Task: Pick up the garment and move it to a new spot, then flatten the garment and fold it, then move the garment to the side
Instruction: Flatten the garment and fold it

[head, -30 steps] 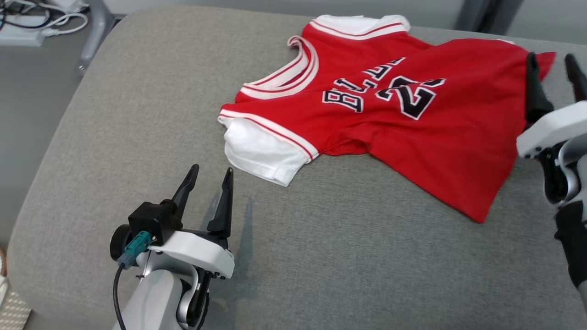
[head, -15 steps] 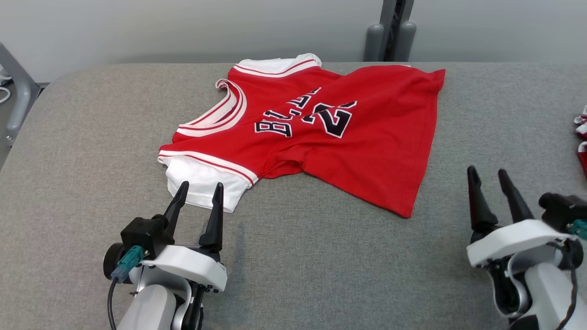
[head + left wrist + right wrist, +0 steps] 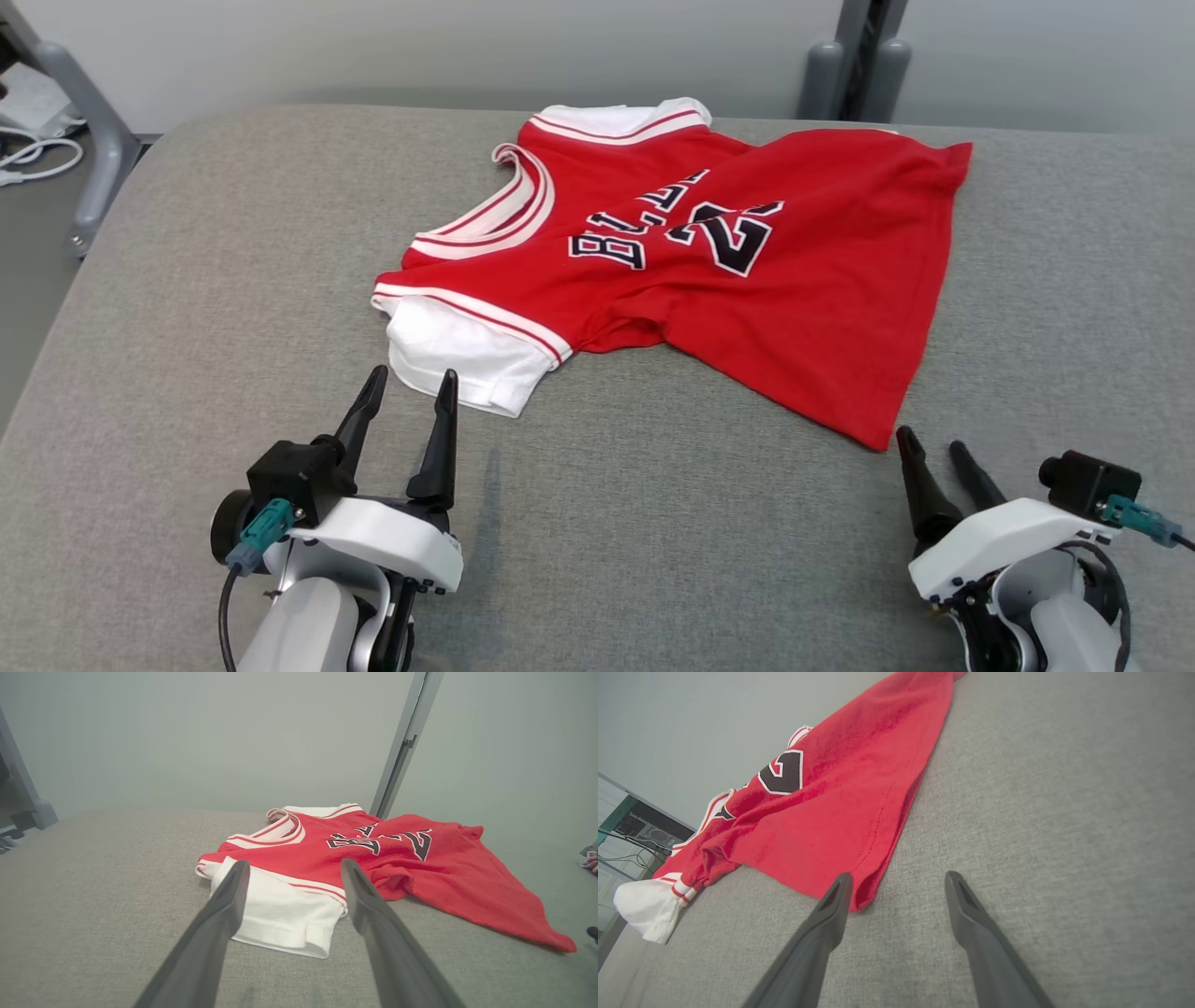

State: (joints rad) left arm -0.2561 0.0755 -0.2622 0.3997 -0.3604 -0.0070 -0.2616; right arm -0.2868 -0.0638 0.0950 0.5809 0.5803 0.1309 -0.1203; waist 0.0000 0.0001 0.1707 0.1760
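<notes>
Left gripper [image 3: 414,375], lower left: wide, empty, tips just short of the white sleeve [image 3: 457,350]. Jersey [image 3: 794,308] lies rumpled, upper centre of the pad [image 3: 187,280]. Right gripper [image 3: 930,441], lower right: wide, empty, by the hem corner [image 3: 876,437], likely about to grip it.

Even, diffuse brightness, a faint soft shadow beside the left claw [image 3: 414,371], wide-angle distortion in both wrist views.

Robotics lab or test room, not a home. Bare grey wall [image 3: 373,47] across the top of my head view. Work surface is a grey fabric-padded table [image 3: 187,280]. Metal frame leg [image 3: 89,103] and loose white cables [image 3: 33,159] upper left; grey upright posts [image 3: 822,84] top right. Computer gear [image 3: 649,833] at left edge, right wrist view
</notes>
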